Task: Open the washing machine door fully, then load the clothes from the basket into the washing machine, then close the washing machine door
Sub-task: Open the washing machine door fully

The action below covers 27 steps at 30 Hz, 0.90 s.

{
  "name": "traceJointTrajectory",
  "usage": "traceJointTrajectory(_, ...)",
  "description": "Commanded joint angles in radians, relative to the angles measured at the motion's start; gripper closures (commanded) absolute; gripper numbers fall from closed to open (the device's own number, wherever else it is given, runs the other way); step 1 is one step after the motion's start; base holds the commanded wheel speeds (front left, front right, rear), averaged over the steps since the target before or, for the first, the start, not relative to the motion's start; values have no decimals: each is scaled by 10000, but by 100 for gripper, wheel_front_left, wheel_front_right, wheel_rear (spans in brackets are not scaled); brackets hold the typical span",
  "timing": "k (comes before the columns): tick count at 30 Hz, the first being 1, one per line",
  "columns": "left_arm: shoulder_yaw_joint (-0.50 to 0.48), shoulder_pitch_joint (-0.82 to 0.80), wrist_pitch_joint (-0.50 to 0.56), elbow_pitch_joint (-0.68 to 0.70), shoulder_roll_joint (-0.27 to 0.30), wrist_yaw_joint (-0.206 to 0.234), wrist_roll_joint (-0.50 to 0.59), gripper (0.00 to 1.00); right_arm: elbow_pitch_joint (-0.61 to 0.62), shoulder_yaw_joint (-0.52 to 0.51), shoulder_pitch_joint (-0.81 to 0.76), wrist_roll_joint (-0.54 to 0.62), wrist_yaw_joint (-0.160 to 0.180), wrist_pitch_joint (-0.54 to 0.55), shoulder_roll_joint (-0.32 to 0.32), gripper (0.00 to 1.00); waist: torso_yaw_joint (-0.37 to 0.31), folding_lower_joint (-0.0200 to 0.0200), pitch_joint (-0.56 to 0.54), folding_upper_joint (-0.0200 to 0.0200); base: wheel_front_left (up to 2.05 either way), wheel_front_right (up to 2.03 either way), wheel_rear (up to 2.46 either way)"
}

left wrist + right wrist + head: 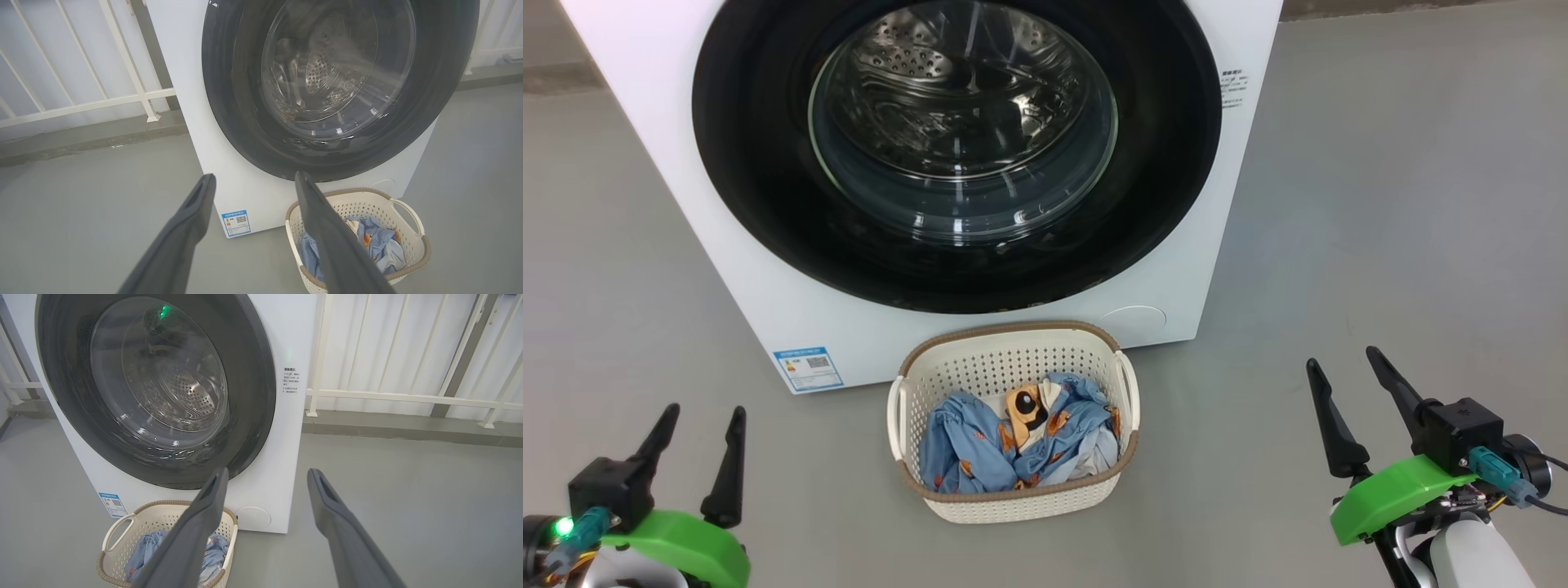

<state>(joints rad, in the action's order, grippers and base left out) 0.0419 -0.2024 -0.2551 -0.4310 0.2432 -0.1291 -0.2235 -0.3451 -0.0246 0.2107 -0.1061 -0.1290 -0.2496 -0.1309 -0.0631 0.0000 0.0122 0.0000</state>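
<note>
1. Two grippers hang low at the near edge of the scene: the left gripper (706, 411) at the near left and the right gripper (1341, 356) at the near right. The fingers of each are spread wide with nothing between them.
2. Shut and flush in the front of the washing machine (727, 269), the washing machine door (960, 139) lies far from both grippers and higher than them. Its round face looks straight back toward the robot.
3. On the floor (1380, 204) just in front of the machine stands the basket (1013, 328), below the door's lower rim and about midway between the grippers. All of the clothes (1005, 445) lie heaped inside it.
4. My judgement is that no step is done yet and opening the door comes first.
5. The door is centred, so neither arm is clearly nearer: its left rim lies ahead of the left gripper and its right rim ahead of the right.
6. Which edge swings free cannot be told from these views. The arm on that side would probably have to reach far and upward, passing beside the basket.
</note>
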Motion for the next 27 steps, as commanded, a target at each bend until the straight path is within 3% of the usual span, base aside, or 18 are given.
traceJointTrajectory(1,-314,-501,-67,234,372,-13,125,0,283,167,253,120,-17,-122,-11,0,18,0,-5,0,22,22,-44)
traceJointTrajectory(10,-272,-480,-67,205,342,-14,91,0,390,90,111,227,-17,-122,12,0,86,0,-48,0,62,62,-123)
traceJointTrajectory(27,-423,-504,-67,346,314,29,165,0,502,-51,-36,263,-17,-122,191,0,51,0,27,0,116,116,-231)
